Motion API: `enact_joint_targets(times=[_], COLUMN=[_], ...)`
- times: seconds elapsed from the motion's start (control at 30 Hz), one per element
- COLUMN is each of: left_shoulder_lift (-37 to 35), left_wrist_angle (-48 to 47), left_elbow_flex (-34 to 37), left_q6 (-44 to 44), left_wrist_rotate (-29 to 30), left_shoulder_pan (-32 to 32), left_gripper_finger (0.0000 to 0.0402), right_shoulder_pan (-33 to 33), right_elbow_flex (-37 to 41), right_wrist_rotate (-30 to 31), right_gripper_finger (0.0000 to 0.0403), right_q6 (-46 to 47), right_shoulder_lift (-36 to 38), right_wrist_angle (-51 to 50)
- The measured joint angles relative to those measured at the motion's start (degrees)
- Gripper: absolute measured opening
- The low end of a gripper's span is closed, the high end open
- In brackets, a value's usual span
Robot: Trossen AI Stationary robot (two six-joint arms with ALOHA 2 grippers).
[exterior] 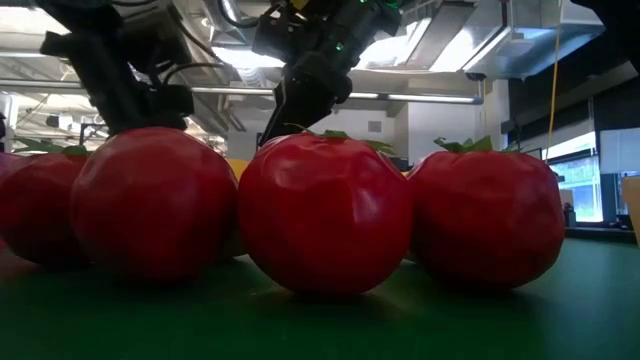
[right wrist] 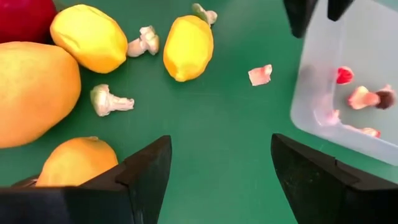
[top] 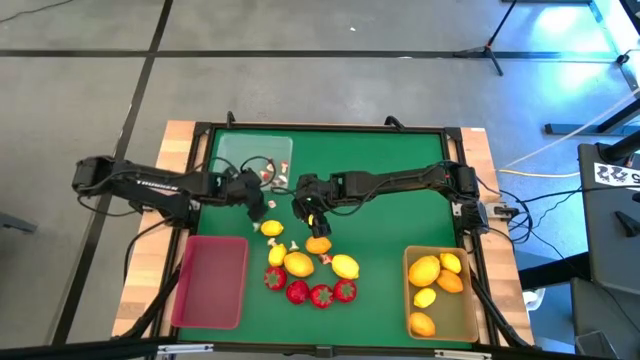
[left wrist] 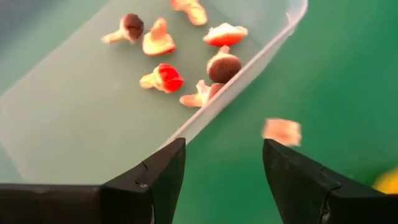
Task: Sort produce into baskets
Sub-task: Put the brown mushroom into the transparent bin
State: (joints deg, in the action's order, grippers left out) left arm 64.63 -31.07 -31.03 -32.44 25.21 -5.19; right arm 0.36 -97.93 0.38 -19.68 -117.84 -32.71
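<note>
My left gripper (top: 256,206) stands open beside the clear basket's (top: 254,160) near corner, above a small white bit (left wrist: 281,132) lying on the green mat. Red-and-white bits (left wrist: 163,77) lie in that basket. My right gripper (top: 312,216) hovers open over the mat, just on the far side of the produce pile, with nothing between its fingers (right wrist: 143,171). Below it lie lemons (right wrist: 188,46), an orange fruit (right wrist: 78,163) and white bits (right wrist: 111,99). Red tomatoes (exterior: 325,210) rest on the mat at the near side of the pile.
The red basket (top: 212,282) lies at the near left. At the near right, the tan basket (top: 470,320) holds lemons and two orange pieces (top: 437,283). The two grippers are close together at the table's middle. Bare mat lies at the far right.
</note>
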Motion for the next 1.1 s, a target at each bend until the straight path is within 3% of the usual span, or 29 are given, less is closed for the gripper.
enact_joint_targets(times=[0.2,0.43,0.67,0.9,1.1], left_shoulder_lift=[0.03,-1.7,-11.62,-22.2,-25.54], left_wrist_angle=[1.44,2.93,-6.03,-6.27,-6.26], left_elbow_flex=[0.0,-0.02,-3.52,-4.13,-4.13], left_q6=[2.83,4.47,3.3,2.48,2.39], left_wrist_rotate=[-0.03,-0.5,-0.71,-0.7,-0.7], left_shoulder_pan=[-5.25,-6.62,-6.6,-6.6,-6.6], left_gripper_finger=[0.0209,0.0209,0.0209,0.0209,0.0209], right_shoulder_pan=[0.0,-0.34,-1.87,-5.51,-5.84], right_elbow_flex=[0.05,1.46,1.53,1.51,1.51], right_wrist_rotate=[-0.12,-2.88,-0.98,-0.23,-2.98], right_gripper_finger=[0.0271,0.0271,0.0271,0.0271,0.0271], right_q6=[0.04,-1.58,0.03,4.6,9.23], right_shoulder_lift=[-0.01,-4.57,-8.91,-9.15,-12.88], right_wrist_angle=[1.17,19.98,29.51,32.84,35.63])
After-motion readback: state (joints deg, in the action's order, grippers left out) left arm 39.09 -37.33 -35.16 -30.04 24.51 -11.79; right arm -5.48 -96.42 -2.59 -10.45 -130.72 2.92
